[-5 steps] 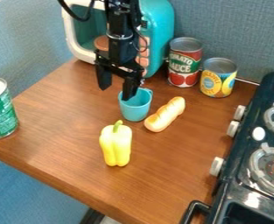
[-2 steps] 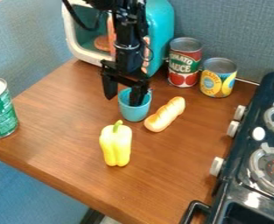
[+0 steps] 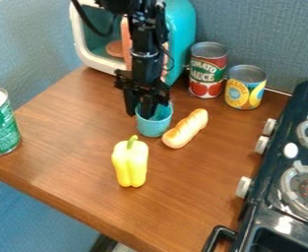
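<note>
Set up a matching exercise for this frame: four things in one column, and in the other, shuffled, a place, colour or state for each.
Things
1. black hand
2. yellow pepper
3. toy bread loaf
4. green can

Places, colours or states
A. lying on its side on the table, close beside the blue cup
B. at the far left of the view
C. at the rim of the blue cup, hanging down from above
D. topped by a green stem

Right pairs: 1-C, 2-D, 3-A, 4-B
</note>
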Robot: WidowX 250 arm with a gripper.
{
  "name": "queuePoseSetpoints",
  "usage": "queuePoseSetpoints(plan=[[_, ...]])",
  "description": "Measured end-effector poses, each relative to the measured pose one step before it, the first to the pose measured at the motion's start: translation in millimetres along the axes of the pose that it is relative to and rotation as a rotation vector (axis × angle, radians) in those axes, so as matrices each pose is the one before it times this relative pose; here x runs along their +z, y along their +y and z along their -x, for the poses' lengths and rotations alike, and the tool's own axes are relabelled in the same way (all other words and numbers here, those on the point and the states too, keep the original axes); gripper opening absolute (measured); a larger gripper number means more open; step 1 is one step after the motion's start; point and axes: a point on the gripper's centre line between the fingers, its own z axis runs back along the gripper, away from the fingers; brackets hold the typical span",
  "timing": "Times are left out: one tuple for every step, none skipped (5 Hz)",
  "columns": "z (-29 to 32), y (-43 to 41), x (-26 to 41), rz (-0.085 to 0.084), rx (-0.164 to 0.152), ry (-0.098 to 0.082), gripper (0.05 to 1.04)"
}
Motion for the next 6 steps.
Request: queuePoseSetpoints(plan=[[-0.5, -5.59, 0.74, 0.0008, -0.0193, -0.0004, 0.163], [0.22, -0.25, 0.0, 0.0016, -0.0025, 0.0014, 0.091], [6.29, -0.15, 3.51, -0.0015, 0.0182, -0.0152, 0.088], [8.66, 8.08, 27.91, -0.0196, 0.016, -0.0623, 0.088], [13.94, 31.69, 23.02, -0.0082, 0.0906, -0.0285, 0.088], [9.91, 28.01, 4.38, 0.0057, 0.071, 0.022, 0.088]])
